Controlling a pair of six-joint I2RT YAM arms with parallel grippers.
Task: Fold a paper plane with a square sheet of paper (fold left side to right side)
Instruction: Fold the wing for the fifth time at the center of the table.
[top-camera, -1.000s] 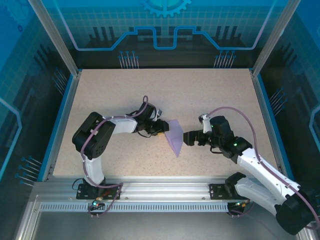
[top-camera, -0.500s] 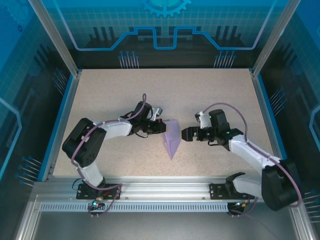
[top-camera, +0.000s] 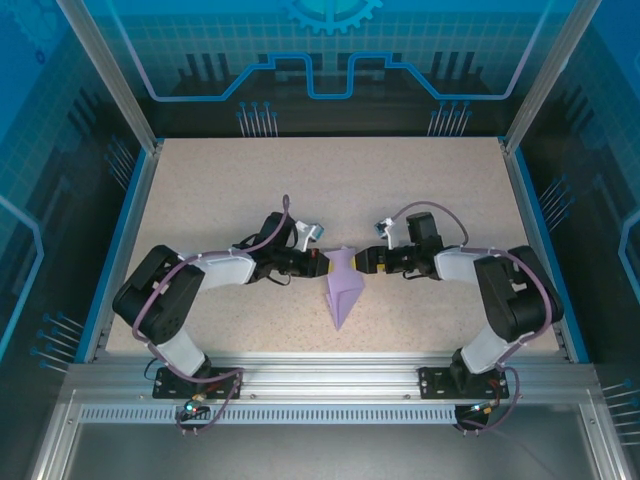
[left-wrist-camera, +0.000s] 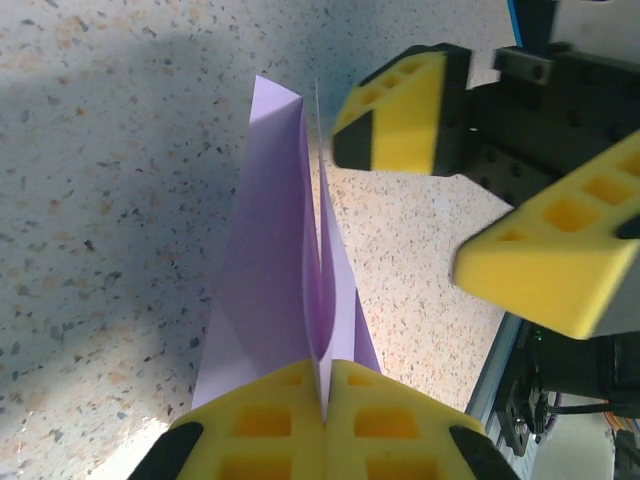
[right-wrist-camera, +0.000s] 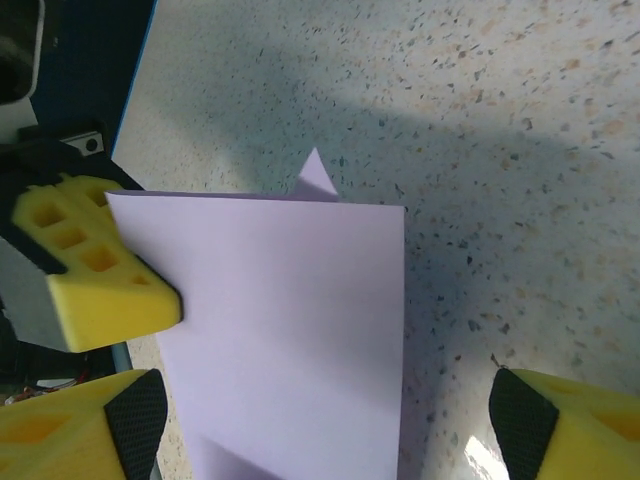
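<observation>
From above, the lavender paper plane (top-camera: 341, 287) lies near the middle of the speckled table (top-camera: 420, 190), its point toward the near edge. The left gripper (top-camera: 322, 263) meets the plane's far end from the left, and the right gripper (top-camera: 362, 262) meets it from the right. In the left wrist view, the left gripper (left-wrist-camera: 322, 388) has its yellow fingers (left-wrist-camera: 262, 425) pressed together on an upright fold of the paper plane (left-wrist-camera: 268, 280). Beyond the fold, the right gripper (left-wrist-camera: 405, 205) stands with its jaws spread. In the right wrist view, the right gripper (right-wrist-camera: 325, 405) is wide apart with the paper plane (right-wrist-camera: 290, 320) between its pads. It seems not to be gripping the paper, though contact at the left pad is hard to judge.
</observation>
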